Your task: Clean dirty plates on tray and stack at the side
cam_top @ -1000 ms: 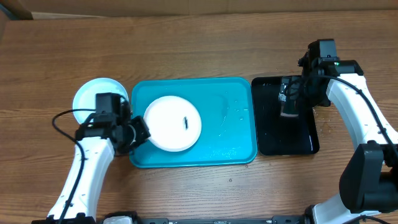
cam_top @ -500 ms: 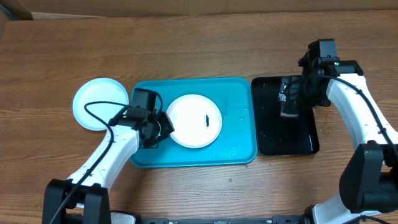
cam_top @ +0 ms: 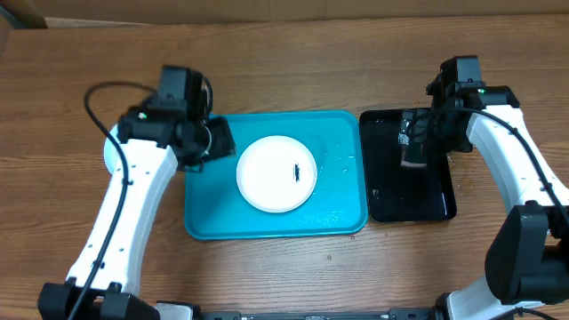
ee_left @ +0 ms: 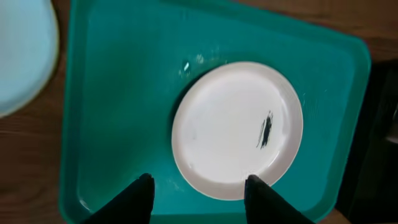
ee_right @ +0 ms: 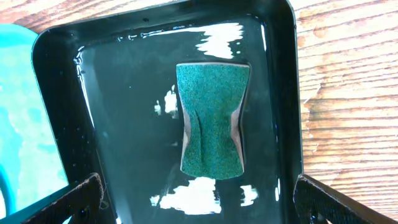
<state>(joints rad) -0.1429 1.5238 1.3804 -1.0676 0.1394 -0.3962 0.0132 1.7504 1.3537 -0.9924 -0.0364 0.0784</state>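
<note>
On the middle of the surface [cam_top: 284,62] sits the turquoise tray [cam_top: 338,213], and a white plate [cam_top: 267,173] lies near its middle, with a dark smear [ee_left: 265,129] on it. Above the tray's far left corner hangs the left hand [ee_left: 199,180], its fingers [ee_left: 140,196] partly apart, with nothing in them. A pale blue plate [ee_left: 25,56] lies on the wood just beside the tray's left edge, hidden in part under the left arm [cam_top: 133,196]. Toward the right edge, a black tray [ee_right: 124,124] sits just beside the turquoise one, with a green sponge [ee_right: 211,118] in it. The right hand [ee_right: 198,186] hangs over it, spread wide, holding nothing.
</note>
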